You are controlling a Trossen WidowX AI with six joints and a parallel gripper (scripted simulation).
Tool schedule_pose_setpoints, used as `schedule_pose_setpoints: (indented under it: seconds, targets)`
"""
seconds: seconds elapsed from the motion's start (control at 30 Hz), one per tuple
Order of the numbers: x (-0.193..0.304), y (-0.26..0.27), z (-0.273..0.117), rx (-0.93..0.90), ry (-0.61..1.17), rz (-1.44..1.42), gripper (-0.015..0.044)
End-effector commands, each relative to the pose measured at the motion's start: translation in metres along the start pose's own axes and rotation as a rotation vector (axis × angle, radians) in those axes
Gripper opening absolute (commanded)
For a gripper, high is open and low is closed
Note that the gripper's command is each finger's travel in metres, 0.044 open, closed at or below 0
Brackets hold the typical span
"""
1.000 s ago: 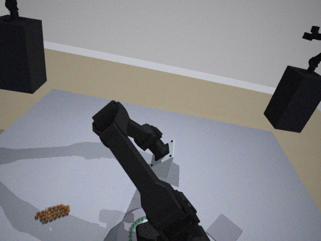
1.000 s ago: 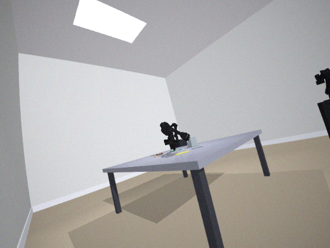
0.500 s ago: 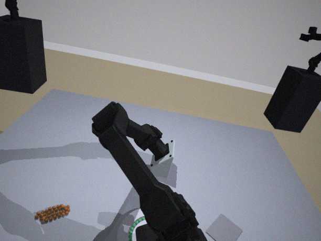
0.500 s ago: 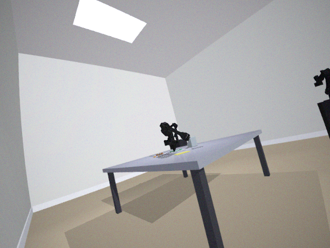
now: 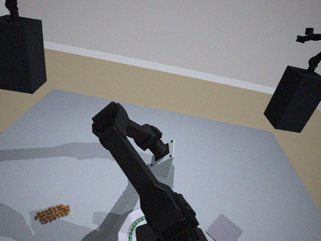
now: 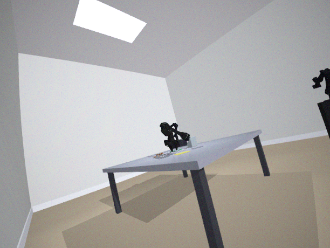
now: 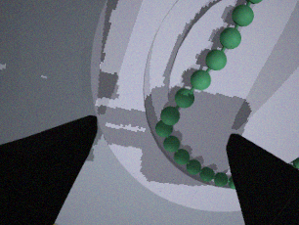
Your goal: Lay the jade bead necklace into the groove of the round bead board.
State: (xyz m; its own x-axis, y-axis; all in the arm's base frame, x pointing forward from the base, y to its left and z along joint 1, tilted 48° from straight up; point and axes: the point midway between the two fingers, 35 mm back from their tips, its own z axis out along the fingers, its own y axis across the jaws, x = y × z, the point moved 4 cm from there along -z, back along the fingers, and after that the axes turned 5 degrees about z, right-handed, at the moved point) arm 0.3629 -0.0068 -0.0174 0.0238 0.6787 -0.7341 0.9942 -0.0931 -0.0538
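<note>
The jade bead necklace (image 7: 216, 60) (image 5: 130, 232) lies on the round bead board (image 7: 128, 163) (image 5: 124, 228). In the wrist view its lower run curves along the outer wall of the groove, while its upper run goes nearly straight up and right, inside the groove's inner edge, over the board's middle. My gripper (image 7: 162, 132) (image 6: 174, 150) is open and empty, low over the board. Its fingers stand wide to either side of the bend in the beads. The right finger hides part of the lower run. The arm hides much of the board in the top view.
A cluster of orange beads (image 5: 53, 212) (image 6: 159, 155) lies left of the board. A grey square tile (image 5: 225, 228) lies to its right. A pale angular block (image 5: 167, 167) (image 6: 192, 142) stands behind the arm. A yellow strip (image 6: 182, 153) lies near the board.
</note>
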Motion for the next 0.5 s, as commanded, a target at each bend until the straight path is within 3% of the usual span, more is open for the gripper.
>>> schedule_pose_setpoints:
  seconds: [0.0,0.47]
  targets:
    - [0.0000,0.0002,-0.0013,-0.002,0.000,0.001,0.0440]
    - [0.0001,-0.0001,-0.0073,-0.007,-0.001,-0.001,0.0440]
